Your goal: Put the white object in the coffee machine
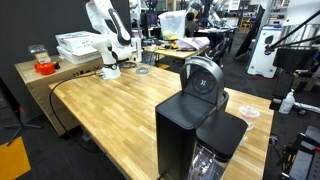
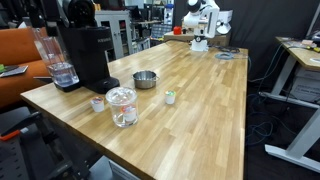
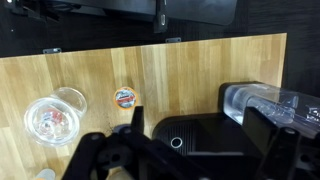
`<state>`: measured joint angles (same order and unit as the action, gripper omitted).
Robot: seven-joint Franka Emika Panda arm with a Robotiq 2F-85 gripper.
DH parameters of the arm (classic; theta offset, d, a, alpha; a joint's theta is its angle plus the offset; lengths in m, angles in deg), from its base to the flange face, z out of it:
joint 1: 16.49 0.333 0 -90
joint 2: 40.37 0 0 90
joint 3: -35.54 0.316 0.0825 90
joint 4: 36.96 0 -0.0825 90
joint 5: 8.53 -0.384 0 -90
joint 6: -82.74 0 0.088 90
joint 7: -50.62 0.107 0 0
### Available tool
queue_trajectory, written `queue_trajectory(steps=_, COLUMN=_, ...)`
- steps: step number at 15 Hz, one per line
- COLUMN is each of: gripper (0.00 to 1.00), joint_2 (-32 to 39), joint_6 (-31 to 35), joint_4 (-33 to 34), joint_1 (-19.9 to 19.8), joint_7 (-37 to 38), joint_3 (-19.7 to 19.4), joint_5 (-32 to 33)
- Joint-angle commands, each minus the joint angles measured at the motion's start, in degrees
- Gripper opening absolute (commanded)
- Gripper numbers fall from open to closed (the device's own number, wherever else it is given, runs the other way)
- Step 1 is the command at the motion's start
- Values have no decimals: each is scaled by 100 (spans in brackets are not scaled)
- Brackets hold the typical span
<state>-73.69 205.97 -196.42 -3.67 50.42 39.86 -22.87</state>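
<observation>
The white object is a small white pod with a coloured lid. It lies on the wooden table between a glass jar and the coffee machine, and it also shows in an exterior view. The coffee machine is black and boxy, with a clear tank at its side. It shows in both exterior views. My gripper is open and empty, its dark fingers spread wide at the bottom of the wrist view. The arm is at the near end of the table, close to the pod.
A clear glass jar stands near the pod. A silver bowl sits beside the machine and a small white cup stands near the table edge. A box with white trays stands by another arm's base.
</observation>
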Motion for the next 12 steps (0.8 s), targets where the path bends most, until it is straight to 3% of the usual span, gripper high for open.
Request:
queue_trajectory(steps=1, gripper=100, joint_2=-17, joint_6=-19, joint_4=7, joint_1=-46, joint_7=-23, joint_3=43, joint_5=-25)
queue_trajectory(steps=6, gripper=100, joint_2=32, joint_6=21, joint_4=7, joint_1=-28, joint_7=-77, joint_3=2, joint_5=-85)
queue_trajectory(steps=12, gripper=100, joint_2=1044, joint_6=332, joint_4=-44, joint_1=-319, joint_7=-456, joint_3=-515, joint_5=-257)
